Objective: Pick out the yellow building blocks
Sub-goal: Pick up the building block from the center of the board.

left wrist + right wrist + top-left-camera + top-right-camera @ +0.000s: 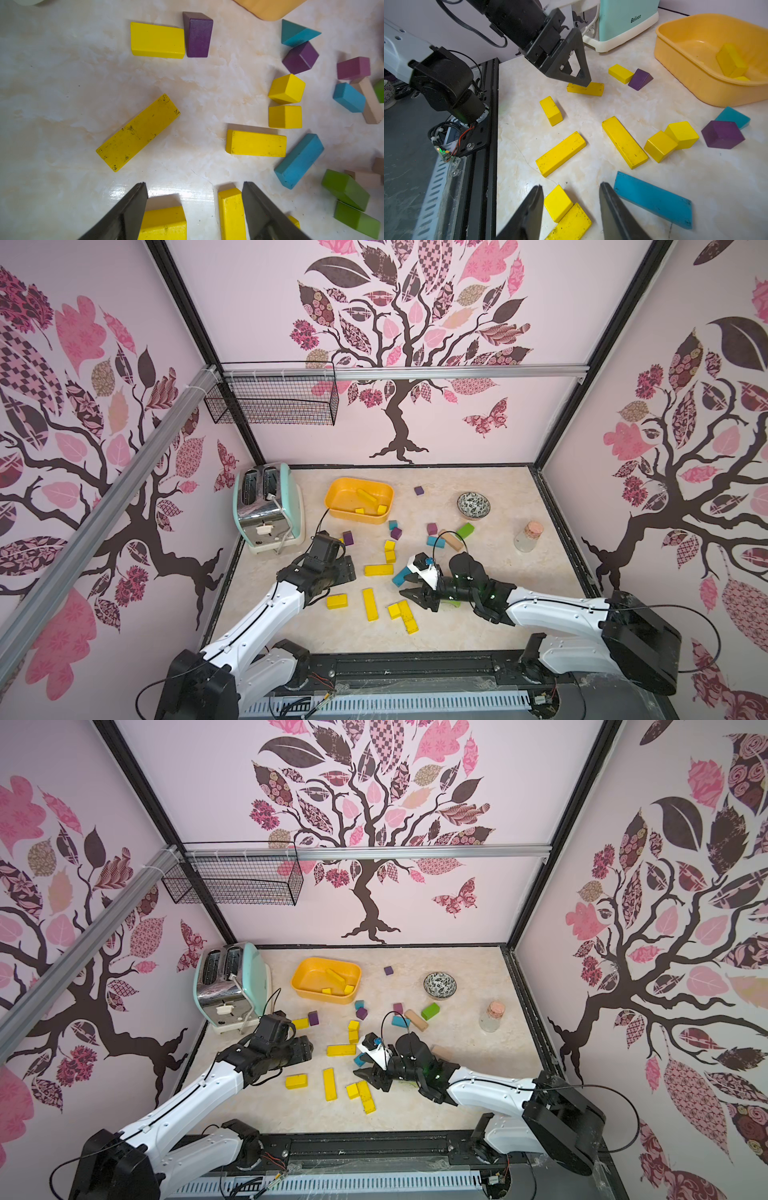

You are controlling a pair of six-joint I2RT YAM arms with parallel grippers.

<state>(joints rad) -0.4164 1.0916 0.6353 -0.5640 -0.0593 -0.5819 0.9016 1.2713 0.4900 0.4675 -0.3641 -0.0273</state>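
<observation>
A: Step?
B: Mid-sort. Some yellow blocks [378, 570] in the tub [343, 495], most loose on the robot's side of it.
A: Jaws?
B: Left gripper [195, 184] and right gripper [571, 186] both apart, empty. Right hovers over a cube [557, 202]. Next, I'd say, lower and close.

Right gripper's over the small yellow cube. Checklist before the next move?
1. Right gripper open: ok, jaws apart.
2. Small yellow cube between the jaws: not ok, still well below them.
3. Cube free of neighbours: not ok, a long yellow bar touches it.
4. Blue bar clear of the gripper: cannot tell, very close.
5. Left gripper out of the way: ok, open, well apart.
6. Orange tub has room: ok, holds few yellow blocks.
</observation>
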